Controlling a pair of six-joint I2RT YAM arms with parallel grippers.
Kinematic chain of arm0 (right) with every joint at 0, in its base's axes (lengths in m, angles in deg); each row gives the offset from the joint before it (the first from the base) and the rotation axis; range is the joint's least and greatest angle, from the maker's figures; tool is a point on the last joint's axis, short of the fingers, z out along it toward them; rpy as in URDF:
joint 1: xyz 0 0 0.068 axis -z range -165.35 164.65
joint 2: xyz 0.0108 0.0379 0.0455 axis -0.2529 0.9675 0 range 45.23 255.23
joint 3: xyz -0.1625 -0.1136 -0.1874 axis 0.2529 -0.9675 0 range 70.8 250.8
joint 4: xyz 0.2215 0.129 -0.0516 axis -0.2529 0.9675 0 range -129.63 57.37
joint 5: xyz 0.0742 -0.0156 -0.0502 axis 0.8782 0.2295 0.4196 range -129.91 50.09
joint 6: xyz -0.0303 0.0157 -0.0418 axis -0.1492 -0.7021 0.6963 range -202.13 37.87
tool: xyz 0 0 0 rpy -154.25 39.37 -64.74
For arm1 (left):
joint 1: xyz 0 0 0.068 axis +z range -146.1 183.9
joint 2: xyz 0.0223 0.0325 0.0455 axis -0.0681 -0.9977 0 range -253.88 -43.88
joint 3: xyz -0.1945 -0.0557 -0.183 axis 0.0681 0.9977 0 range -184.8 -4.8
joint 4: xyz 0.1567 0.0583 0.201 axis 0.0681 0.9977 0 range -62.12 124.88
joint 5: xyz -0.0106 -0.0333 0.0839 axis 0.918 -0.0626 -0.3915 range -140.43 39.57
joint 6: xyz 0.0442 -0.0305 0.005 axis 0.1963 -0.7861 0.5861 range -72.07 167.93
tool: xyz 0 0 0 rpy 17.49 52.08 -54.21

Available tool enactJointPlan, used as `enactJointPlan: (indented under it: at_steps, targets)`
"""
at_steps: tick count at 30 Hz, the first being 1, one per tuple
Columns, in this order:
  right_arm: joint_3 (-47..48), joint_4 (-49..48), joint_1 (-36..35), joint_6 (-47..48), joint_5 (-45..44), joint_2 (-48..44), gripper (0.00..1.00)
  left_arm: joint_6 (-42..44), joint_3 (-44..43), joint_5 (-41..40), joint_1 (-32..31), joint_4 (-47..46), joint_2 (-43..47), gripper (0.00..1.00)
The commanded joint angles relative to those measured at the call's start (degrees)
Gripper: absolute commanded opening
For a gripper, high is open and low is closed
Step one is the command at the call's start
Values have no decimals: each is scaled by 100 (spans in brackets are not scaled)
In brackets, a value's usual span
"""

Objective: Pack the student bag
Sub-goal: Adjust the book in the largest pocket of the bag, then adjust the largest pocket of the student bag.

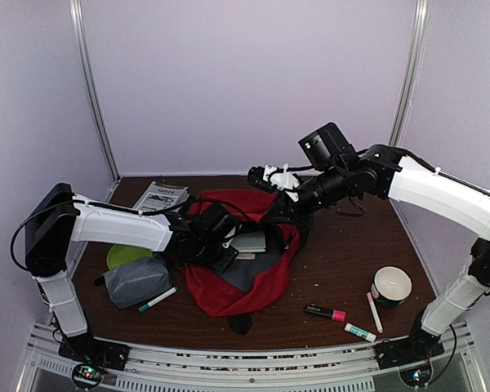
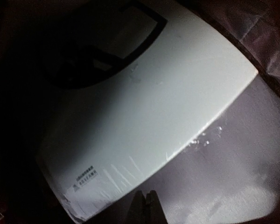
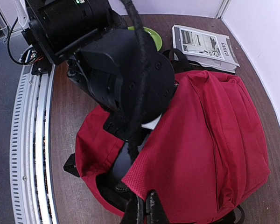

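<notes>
The student bag is a large red backpack lying in the middle of the table with its mouth open. My right gripper is shut on the red fabric edge of the bag and holds that flap up; it shows from above as well. My left gripper reaches into the opening. In the left wrist view its fingertips are pressed together with nothing between them. Just beyond them a white flat book lies on the grey lining. The left arm's black wrist fills the bag's mouth.
Left of the bag lie a grey pouch, a green plate, a teal marker and a printed booklet. At the right front are a white cup, a pink-banded marker, a pink pen and a glue stick.
</notes>
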Motion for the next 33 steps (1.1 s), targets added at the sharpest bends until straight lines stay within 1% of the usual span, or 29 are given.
enactJointPlan:
  at_steps: [1, 5, 8, 11, 14, 15, 17, 18, 21, 24, 28, 30, 33]
  targets:
    - [-111, -149, 200, 5, 118, -193, 0, 131, 440, 657, -27, -405, 717, 0]
    - [-19, -219, 641, -111, -7, -39, 0, 134, 876, 1018, -256, -101, 1406, 13]
    - [168, -303, 1297, -324, 128, 194, 0, 72, 1228, 1138, -358, 197, 1926, 22]
    - [405, -364, 1861, -460, 179, 369, 0, -161, 1660, 1096, -366, 226, 2621, 24]
    - [422, -465, 2296, -605, 284, 332, 0, -530, 1880, 711, -290, 397, 2864, 27]
    - [389, -489, 2390, -658, 341, 261, 0, -680, 1839, 569, -197, 553, 2787, 26]
    - [204, -536, 2448, -693, 400, 24, 0, -1128, 1624, 95, -56, 994, 2525, 18]
    - [63, -601, 2449, -692, 412, -136, 0, -1326, 1547, -38, 20, 1162, 2386, 16]
    - [-511, -809, 2449, -770, 455, -665, 0, -1521, 1430, 0, 185, 1011, 2018, 16]
    - [-1140, -935, 2413, -709, 702, -1134, 0, -1463, 1116, 70, 422, 630, 1457, 17]
    - [-1650, -772, 2267, -358, 981, -1510, 0, -1206, 358, 577, 822, -5, 615, 17]
    - [-1776, -653, 2231, -267, 1008, -1631, 0, -994, -183, 682, 924, -36, 201, 17]
    - [-1978, -654, 2220, -185, 1019, -1852, 0, -733, -1118, 930, 1049, 196, -486, 16]
